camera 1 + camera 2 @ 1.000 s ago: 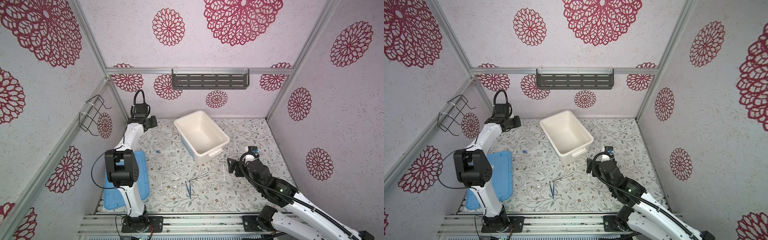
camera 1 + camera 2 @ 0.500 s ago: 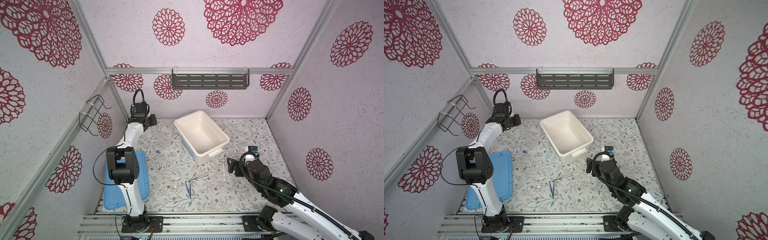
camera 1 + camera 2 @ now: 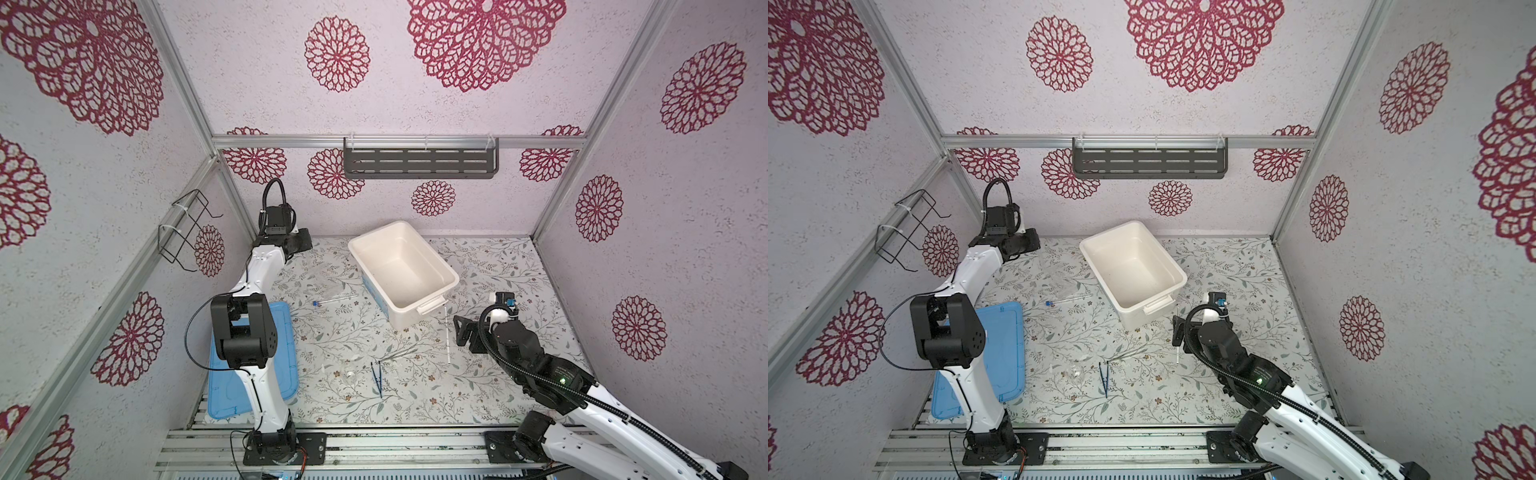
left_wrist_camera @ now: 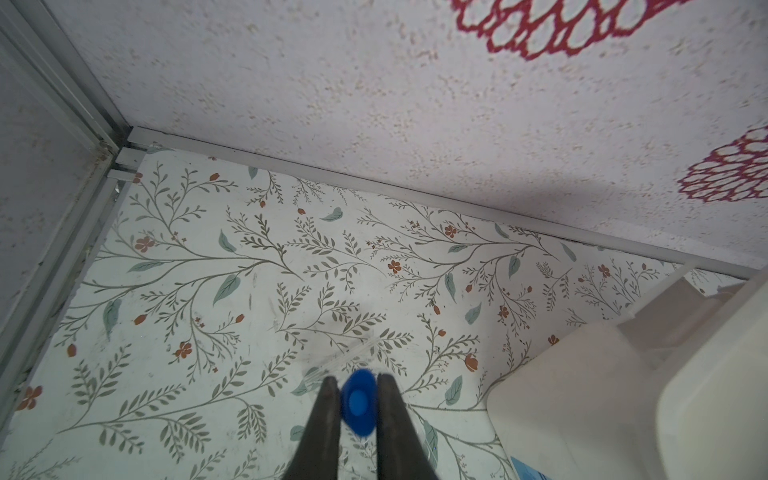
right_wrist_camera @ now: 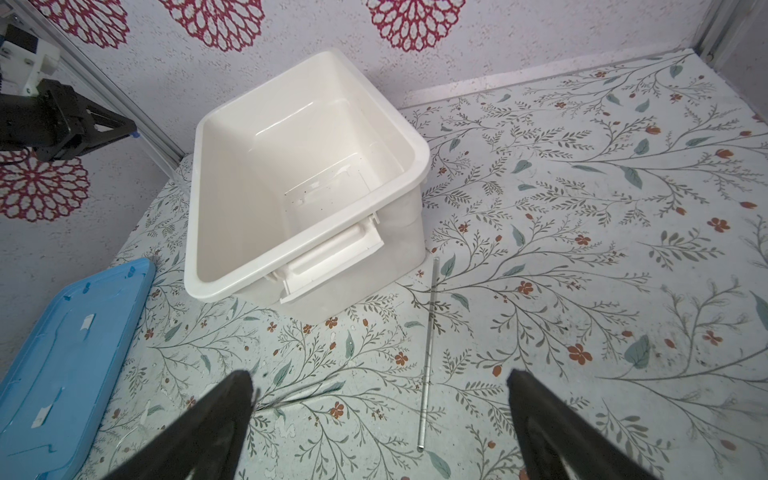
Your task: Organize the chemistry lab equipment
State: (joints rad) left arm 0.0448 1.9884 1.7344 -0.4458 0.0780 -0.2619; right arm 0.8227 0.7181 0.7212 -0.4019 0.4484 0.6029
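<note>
My left gripper [image 4: 357,378] is shut on a clear tube, its blue cap [image 4: 359,401] squeezed between the dark fingers. In both top views this gripper [image 3: 303,243] [image 3: 1032,242] hangs at the back left, close to the wall. A second blue-capped tube [image 3: 334,299] lies on the table left of the tub. My right gripper [image 5: 378,382] [image 3: 463,336] stands open well above the thin white rod [image 5: 428,353] [image 3: 446,332]. Dark blue tweezers [image 3: 376,378], a silvery tool [image 3: 397,355] and a small clear vessel [image 3: 351,376] lie near the front middle.
The big white tub [image 3: 415,320] [image 5: 411,137] stands in the middle, turned at an angle, with nothing inside. A flat light-blue lid [image 3: 282,353] [image 5: 62,365] lies at the front left under the left arm. A dark shelf [image 3: 419,164] and a wire rack [image 3: 187,232] hang on the walls.
The left arm has shifted only slightly at the back left, still holding the tube. The right arm and the things on the table have not moved.
</note>
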